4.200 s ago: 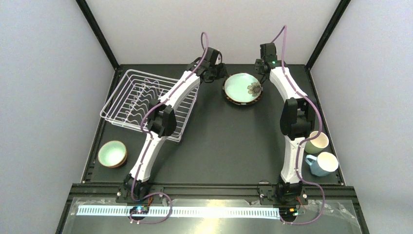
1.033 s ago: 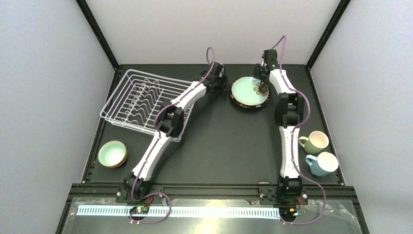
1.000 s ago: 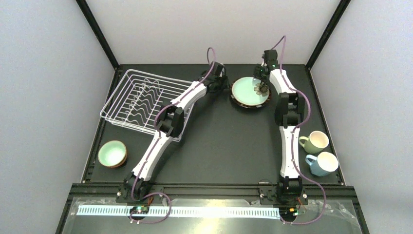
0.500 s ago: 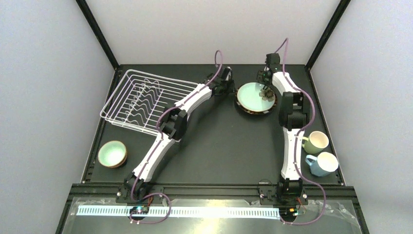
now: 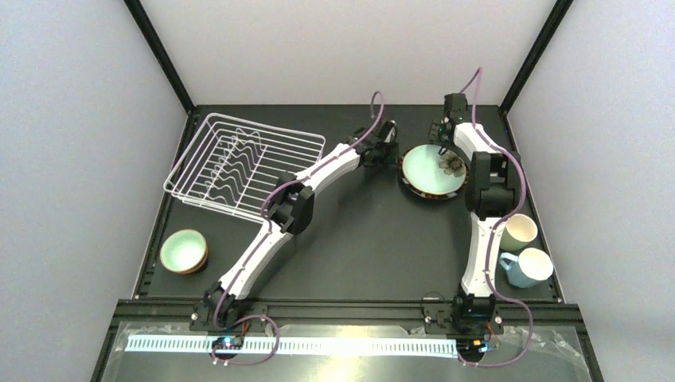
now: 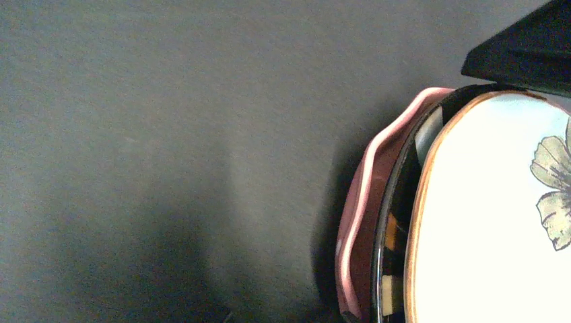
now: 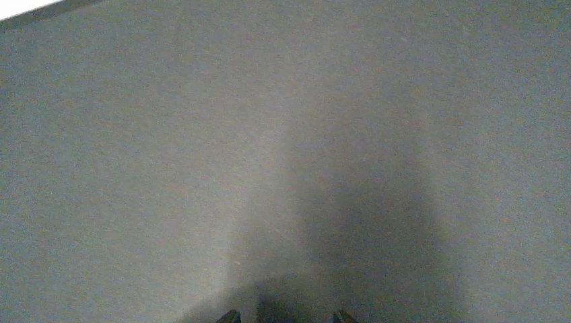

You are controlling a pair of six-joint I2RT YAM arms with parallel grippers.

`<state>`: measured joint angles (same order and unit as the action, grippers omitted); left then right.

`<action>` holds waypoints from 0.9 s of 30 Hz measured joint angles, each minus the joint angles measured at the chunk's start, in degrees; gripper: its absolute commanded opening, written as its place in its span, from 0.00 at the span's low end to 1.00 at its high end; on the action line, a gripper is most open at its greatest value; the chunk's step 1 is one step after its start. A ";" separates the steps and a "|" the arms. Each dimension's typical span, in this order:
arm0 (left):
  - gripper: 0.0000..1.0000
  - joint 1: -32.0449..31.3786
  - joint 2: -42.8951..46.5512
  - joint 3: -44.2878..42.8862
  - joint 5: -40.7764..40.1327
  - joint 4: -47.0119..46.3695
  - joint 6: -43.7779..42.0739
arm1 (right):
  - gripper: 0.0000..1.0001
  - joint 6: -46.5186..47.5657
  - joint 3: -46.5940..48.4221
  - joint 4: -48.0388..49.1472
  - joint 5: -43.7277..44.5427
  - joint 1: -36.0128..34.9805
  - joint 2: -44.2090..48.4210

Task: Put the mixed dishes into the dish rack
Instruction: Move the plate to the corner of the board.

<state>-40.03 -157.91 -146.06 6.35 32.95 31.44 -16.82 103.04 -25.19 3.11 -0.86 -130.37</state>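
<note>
The mint-green flowered plate (image 5: 430, 172) lies on the dark table at the back right, stacked on a pink plate (image 6: 363, 202) whose wavy rim shows under it in the left wrist view. My left gripper (image 5: 388, 153) is low at the stack's left edge, jaws wide, and nothing shows between them. My right gripper (image 5: 443, 137) is at the stack's far right rim; its fingertips (image 7: 229, 316) stand apart over bare table. The white wire dish rack (image 5: 239, 165) sits at the back left with no dishes in it.
A mint bowl (image 5: 184, 251) rests near the front left edge. A pale green mug (image 5: 519, 231) and a light blue mug (image 5: 528, 267) stand by the right edge beside the right arm. Dark frame posts rise at the back corners.
Over the last second the plate stack has slid right and a little nearer, with both grippers travelling alongside it. The rack, bowl and mugs have stayed put.
</note>
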 measured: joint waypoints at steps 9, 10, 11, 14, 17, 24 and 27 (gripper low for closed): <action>0.91 -4.48 1.14 1.33 1.33 1.64 -0.31 | 0.79 -0.24 -7.23 1.66 0.92 1.25 4.35; 0.91 -4.90 1.29 1.57 1.49 1.73 -0.42 | 0.79 -0.24 -8.00 1.92 0.90 1.42 4.76; 0.91 -5.25 1.44 1.79 1.60 1.79 -0.44 | 0.79 -0.26 -8.48 2.12 0.92 1.53 5.07; 0.91 -6.05 1.57 1.99 1.79 1.99 -0.59 | 0.79 -0.48 -10.32 2.97 0.87 1.99 6.21; 0.91 -6.47 1.81 2.38 1.86 2.03 -0.66 | 0.79 -0.72 -11.85 3.30 0.92 2.47 7.54; 0.92 -7.13 3.74 5.16 1.86 2.69 -0.66 | 0.79 -1.18 -12.41 2.43 1.31 2.60 8.81; 0.94 -7.65 4.72 6.01 1.42 4.33 -0.72 | 0.79 -1.36 -11.21 0.66 1.27 2.62 8.81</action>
<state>-47.68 -153.18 -140.05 7.77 37.28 30.72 -18.17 91.83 -24.53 4.38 1.76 -121.56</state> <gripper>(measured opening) 0.924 0.794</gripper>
